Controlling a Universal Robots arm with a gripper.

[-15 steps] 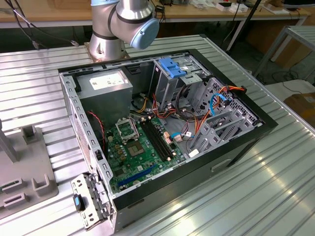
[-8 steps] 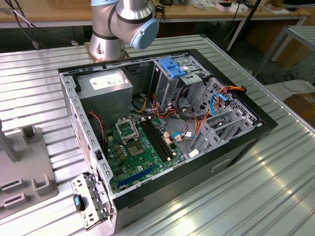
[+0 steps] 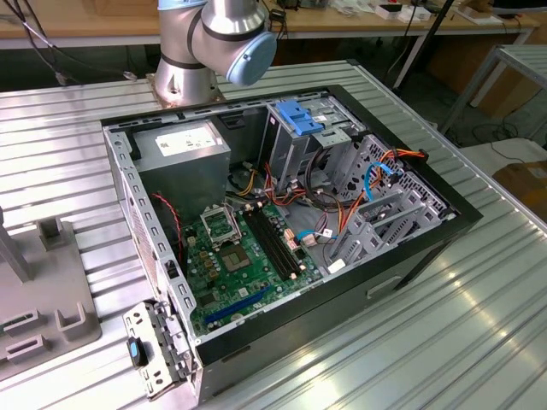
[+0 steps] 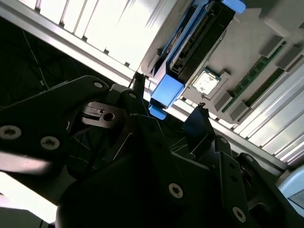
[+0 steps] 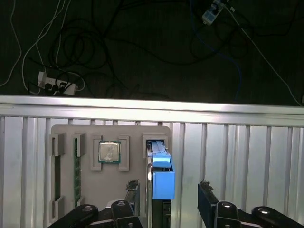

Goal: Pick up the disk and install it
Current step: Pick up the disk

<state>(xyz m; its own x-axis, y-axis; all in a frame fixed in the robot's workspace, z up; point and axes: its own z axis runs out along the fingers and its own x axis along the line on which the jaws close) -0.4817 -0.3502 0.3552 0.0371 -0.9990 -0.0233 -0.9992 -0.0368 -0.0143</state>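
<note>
The disk (image 5: pixel 160 176), dark metal with bright blue rails, stands on edge in a slot of a grey holder plate (image 5: pixel 90 194) in both wrist views. My gripper (image 5: pixel 168 191) is open and straddles the disk's near end. One dark fingertip (image 5: pixel 133 190) sits close beside the disk. The other fingertip (image 5: pixel 205 192) stands well apart from it. In the second wrist view the disk (image 4: pixel 202 35) runs away from my gripper (image 4: pixel 168 102), its blue rail end between the fingertips. The open computer case (image 3: pixel 410 256) with its drive cage (image 3: pixel 299 128) lies in the exterior view.
On the holder plate sit a processor chip (image 5: pixel 109 152) and a green memory stick (image 5: pixel 76 171). The ribbed metal table's edge (image 5: pixel 152 105) runs just beyond the plate, with cables on the dark floor past it. The arm's base (image 3: pixel 184 81) stands behind the case.
</note>
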